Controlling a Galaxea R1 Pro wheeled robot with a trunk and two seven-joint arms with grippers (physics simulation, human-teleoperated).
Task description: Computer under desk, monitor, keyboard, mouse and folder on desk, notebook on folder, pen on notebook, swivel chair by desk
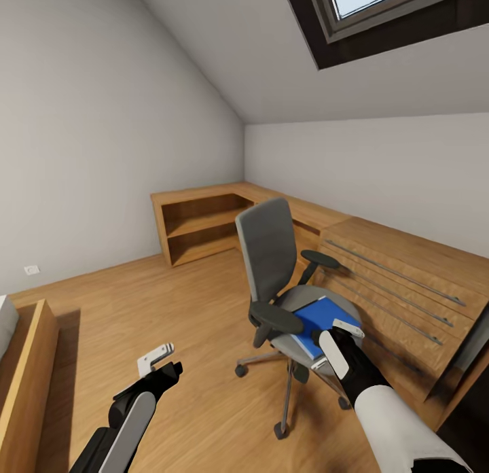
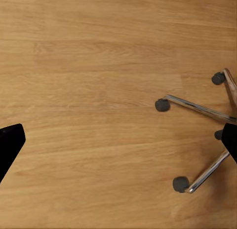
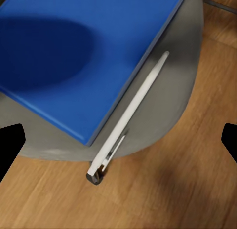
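My right gripper (image 1: pixel 337 346) hangs spread and empty just above the chair (image 1: pixel 285 283) seat's front edge. The folder (image 3: pixel 84 51) lies flat on that seat, with a white pen (image 3: pixel 129 118) beside it, its clip end poking past the rim. My left gripper (image 1: pixel 160 364), also spread and empty, hovers over the floor (image 2: pixel 98 91) near the chair's castors.
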